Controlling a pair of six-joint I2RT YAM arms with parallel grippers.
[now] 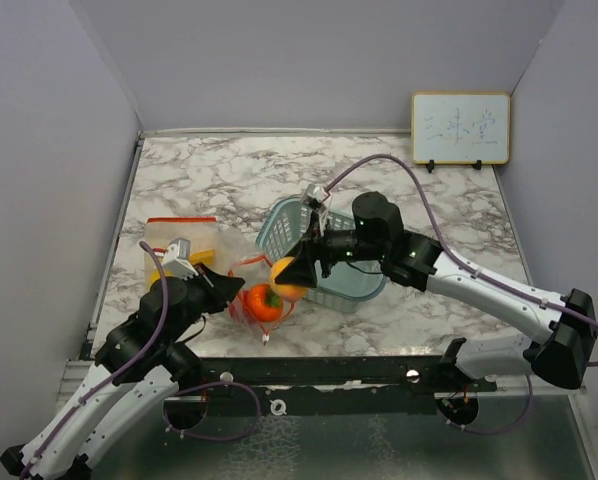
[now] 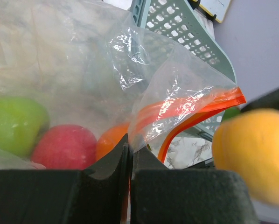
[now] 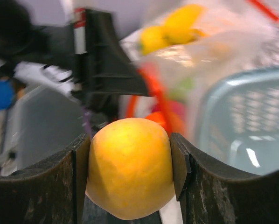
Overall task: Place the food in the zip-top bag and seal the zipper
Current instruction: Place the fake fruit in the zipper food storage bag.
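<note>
The clear zip-top bag (image 1: pixel 194 250) lies at the left of the table, its mouth with the orange-red zipper (image 2: pixel 200 109) held open toward the basket. My left gripper (image 1: pixel 229 285) is shut on the bag's mouth edge (image 2: pixel 144 135). Inside the bag I see a green fruit (image 2: pixel 13 123), a red ball (image 2: pixel 65 147) and an orange piece (image 2: pixel 109 142); yellow ones show in the right wrist view (image 3: pixel 177 23). My right gripper (image 1: pixel 297 268) is shut on a yellow round fruit (image 3: pixel 130 165) and holds it just in front of the bag's mouth, also seen in the left wrist view (image 2: pixel 254 154).
The teal lattice basket (image 1: pixel 364 285) stands just right of the bag, under my right arm. A small whiteboard (image 1: pixel 460 128) leans on the back wall at the right. Grey walls close in the marble table (image 1: pixel 229 180) on three sides.
</note>
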